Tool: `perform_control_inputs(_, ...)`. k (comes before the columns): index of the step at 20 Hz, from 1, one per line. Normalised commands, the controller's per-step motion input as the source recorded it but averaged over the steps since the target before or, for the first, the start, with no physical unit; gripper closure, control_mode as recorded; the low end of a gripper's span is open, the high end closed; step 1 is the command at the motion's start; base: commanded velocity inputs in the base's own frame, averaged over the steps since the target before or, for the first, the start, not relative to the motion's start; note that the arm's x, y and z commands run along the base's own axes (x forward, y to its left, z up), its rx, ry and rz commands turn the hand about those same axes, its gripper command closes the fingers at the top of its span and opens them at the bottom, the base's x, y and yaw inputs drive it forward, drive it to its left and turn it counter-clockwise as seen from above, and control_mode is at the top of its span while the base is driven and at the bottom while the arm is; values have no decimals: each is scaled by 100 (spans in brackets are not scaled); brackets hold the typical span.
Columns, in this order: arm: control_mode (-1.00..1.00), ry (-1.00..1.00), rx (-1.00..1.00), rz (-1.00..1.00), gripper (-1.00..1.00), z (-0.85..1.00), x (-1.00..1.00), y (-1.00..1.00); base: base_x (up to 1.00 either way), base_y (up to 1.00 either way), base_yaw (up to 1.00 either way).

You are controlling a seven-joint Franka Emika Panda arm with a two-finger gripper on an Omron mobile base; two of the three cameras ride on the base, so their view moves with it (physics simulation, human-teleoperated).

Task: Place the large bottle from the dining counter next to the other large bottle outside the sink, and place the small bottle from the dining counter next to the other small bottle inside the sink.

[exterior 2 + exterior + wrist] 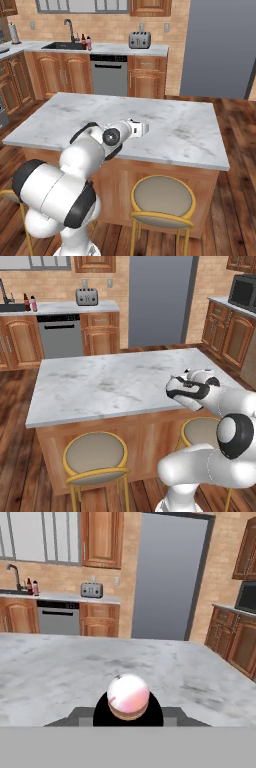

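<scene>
From the hand view I see the gripper (128,712) clenched on a pink-white bottle (128,696); both base views hide it behind the wrist.

**Kitchen surroundings around the marble island**

A grey-white marble island bench (100,387) with a wooden base stands in the middle of the room. Two round stools with gold metal frames and beige seats (96,455) stand just beside its near side. The floor is of dark brown wooden planks (15,406).

At the far wall there are brown wooden cabinets (20,341), and a steel dishwasher (60,335) is between them. A silver toaster (87,296) stands on the far bench. A tall grey door (160,301) is near it. A black microwave oven (242,291) rests on the side bench.
</scene>
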Motion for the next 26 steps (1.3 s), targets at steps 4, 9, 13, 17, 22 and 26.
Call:
perform_control_inputs(4, -100, 6, 17, 0, 100, 66, 0, 0, 0, 0, 0)
perform_control_inputs(9, -100, 15, 21, 0, 100, 60, 0, 0, 0, 0, 0)
perform_control_inputs(13, -100, 25, 18, 0, 100, 30, 0, 0, 0, 0, 0)
perform_control_inputs(17, -100, 25, 12, 0, 100, 19, 0, 0, 0, 0, 0)
perform_control_inputs(22, -100, 6, -1, 10, 100, 4, -18, 14, 0, 0, 0)
perform_control_inputs(26, -100, -1, -9, 19, 100, -9, -44, 24, 0, 0, 0)
